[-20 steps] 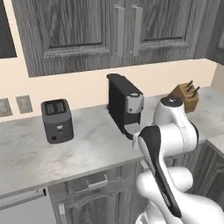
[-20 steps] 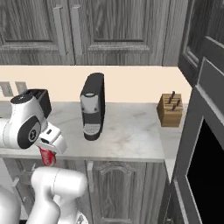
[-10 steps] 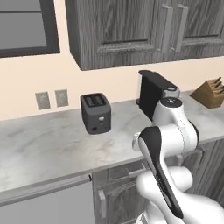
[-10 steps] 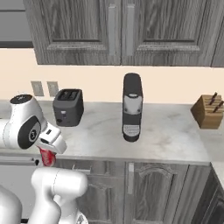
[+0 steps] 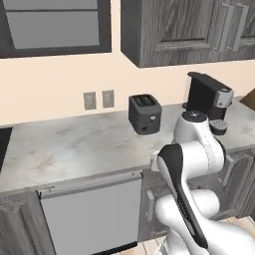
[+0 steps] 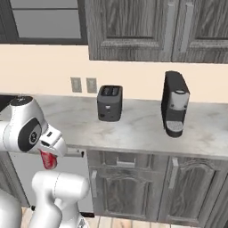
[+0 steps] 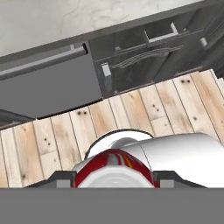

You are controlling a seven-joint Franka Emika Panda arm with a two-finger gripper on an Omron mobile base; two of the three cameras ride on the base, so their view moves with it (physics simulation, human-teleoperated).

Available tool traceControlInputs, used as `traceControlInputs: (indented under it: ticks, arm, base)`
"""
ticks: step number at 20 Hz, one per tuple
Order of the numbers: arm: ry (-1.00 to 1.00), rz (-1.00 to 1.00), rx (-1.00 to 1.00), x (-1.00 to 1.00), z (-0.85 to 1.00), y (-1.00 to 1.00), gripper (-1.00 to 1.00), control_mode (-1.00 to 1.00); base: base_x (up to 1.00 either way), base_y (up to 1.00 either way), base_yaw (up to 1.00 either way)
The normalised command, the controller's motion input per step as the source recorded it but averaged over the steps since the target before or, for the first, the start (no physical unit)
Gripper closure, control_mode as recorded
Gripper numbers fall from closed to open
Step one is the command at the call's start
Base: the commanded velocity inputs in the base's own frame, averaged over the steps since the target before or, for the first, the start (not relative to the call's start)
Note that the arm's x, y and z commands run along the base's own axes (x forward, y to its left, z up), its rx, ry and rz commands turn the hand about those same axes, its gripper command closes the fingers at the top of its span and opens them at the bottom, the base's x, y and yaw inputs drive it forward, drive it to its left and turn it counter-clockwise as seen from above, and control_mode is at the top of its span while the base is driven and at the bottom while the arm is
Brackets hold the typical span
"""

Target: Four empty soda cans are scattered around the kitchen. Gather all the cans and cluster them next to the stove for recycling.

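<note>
Gripping a red soda can [image 6: 48, 160] below the table [image 6: 133, 129] edge, the hand [image 6: 50, 153] stays closed while the base has driven left, bringing the toaster [image 6: 109, 103] to mid-view.

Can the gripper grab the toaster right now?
Probably not: the gripper is shut on a red soda can, held low in front of the cabinets, below the counter where the toaster stands.

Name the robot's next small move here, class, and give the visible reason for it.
Probably keep driving left along the counter toward the stove. The gripper is shut on a red can, held low beside the arm, and a dark edge of the stove shows at far left.
</note>
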Motion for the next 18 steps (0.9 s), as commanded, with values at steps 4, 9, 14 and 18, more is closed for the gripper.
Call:
traceControlInputs:
  ticks: [4, 9, 14, 18]
  arm:
    - [0.00, 0.00, 0.00, 0.00, 0.00, 0.00, 1.00, 1.00]
    - [0.00, 0.00, 0.00, 0.00, 0.00, 0.00, 1.00, 1.00]
    - [0.00, 0.00, 0.00, 0.00, 0.00, 0.00, 1.00, 1.00]
    - [0.00, 0.00, 0.00, 0.00, 0.00, 0.00, 1.00, 1.00]
  base:
    - [-0.43, 0.71, 0.15]
    - [-0.25, 0.94, 0.13]
    - [-0.12, 1.00, 0.11]
    - [-0.09, 1.00, 0.11]
